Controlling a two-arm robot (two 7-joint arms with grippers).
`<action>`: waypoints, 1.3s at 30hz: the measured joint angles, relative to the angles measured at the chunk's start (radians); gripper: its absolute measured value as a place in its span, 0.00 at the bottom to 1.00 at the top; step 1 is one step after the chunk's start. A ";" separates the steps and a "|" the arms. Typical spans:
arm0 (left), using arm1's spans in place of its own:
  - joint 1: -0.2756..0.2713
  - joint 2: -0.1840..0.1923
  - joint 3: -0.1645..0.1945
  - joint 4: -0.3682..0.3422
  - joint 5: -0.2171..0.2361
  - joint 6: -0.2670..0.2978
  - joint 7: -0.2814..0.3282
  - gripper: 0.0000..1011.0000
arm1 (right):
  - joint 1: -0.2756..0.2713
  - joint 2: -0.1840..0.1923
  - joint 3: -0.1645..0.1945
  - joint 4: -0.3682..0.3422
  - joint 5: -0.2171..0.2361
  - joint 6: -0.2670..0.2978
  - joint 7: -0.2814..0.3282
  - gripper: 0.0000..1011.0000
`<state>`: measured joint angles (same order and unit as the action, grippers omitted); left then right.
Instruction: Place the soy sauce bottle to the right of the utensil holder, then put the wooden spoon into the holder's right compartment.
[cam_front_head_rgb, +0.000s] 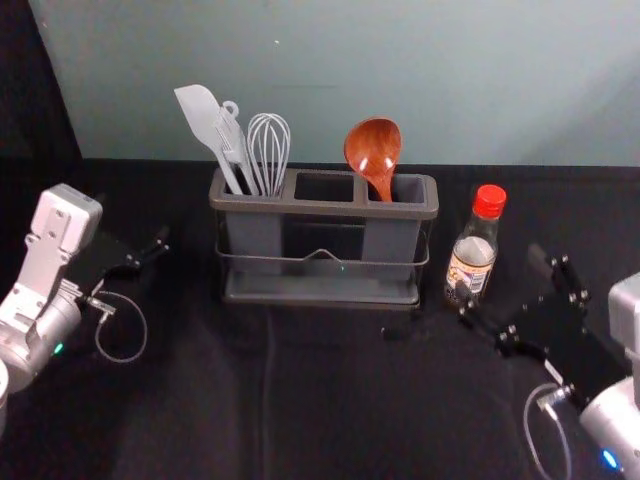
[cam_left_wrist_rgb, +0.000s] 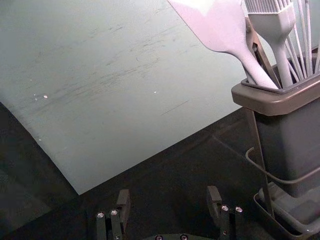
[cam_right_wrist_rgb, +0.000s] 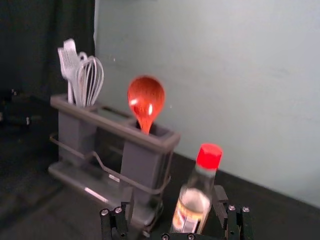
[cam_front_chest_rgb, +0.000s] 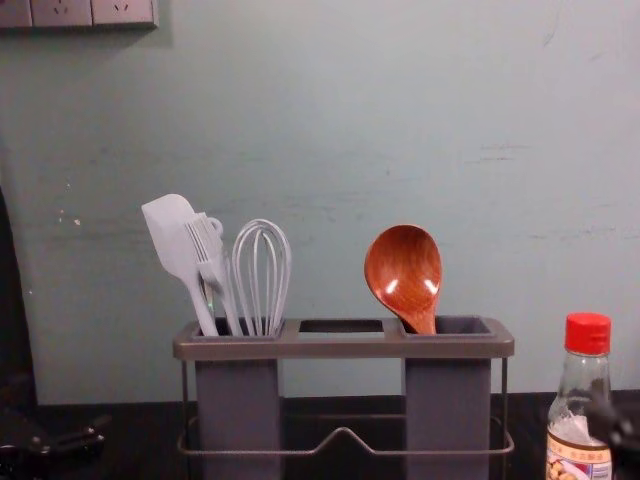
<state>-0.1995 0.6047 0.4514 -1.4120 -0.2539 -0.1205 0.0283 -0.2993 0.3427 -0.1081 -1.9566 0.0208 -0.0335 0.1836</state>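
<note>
The soy sauce bottle (cam_front_head_rgb: 472, 262) stands upright to the right of the grey utensil holder (cam_front_head_rgb: 320, 297), red cap on. My right gripper (cam_front_head_rgb: 503, 280) is open beside the bottle, one fingertip by its lower front. In the right wrist view the bottle (cam_right_wrist_rgb: 194, 202) shows between the open fingers of the right gripper (cam_right_wrist_rgb: 174, 200), nearer one of them. The wooden spoon (cam_front_head_rgb: 374, 152) rests bowl-up in the holder's right compartment; the chest view shows the spoon (cam_front_chest_rgb: 404, 272) leaning left. My left gripper (cam_front_head_rgb: 140, 258) stays left of the holder, open in its wrist view (cam_left_wrist_rgb: 169, 200).
A white spatula (cam_front_head_rgb: 203, 120), a brush and a whisk (cam_front_head_rgb: 268, 150) stand in the holder's left compartment. Behind the black-covered table (cam_front_head_rgb: 200, 400) rises a pale wall (cam_front_head_rgb: 330, 70). A small dark object (cam_front_head_rgb: 400, 333) lies in front of the holder.
</note>
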 joint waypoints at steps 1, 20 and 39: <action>0.000 0.000 0.000 0.000 0.000 0.000 0.000 0.99 | -0.004 0.000 0.005 0.024 0.006 -0.014 0.009 0.99; 0.000 0.000 0.000 0.000 0.000 0.000 0.000 0.99 | 0.023 -0.017 0.002 0.128 0.041 -0.019 0.055 0.99; 0.000 0.000 0.000 0.000 0.000 0.000 0.000 0.99 | 0.023 -0.016 0.002 0.128 0.041 -0.025 0.054 0.99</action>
<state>-0.1995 0.6047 0.4514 -1.4120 -0.2539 -0.1206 0.0283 -0.2767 0.3268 -0.1056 -1.8287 0.0613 -0.0589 0.2380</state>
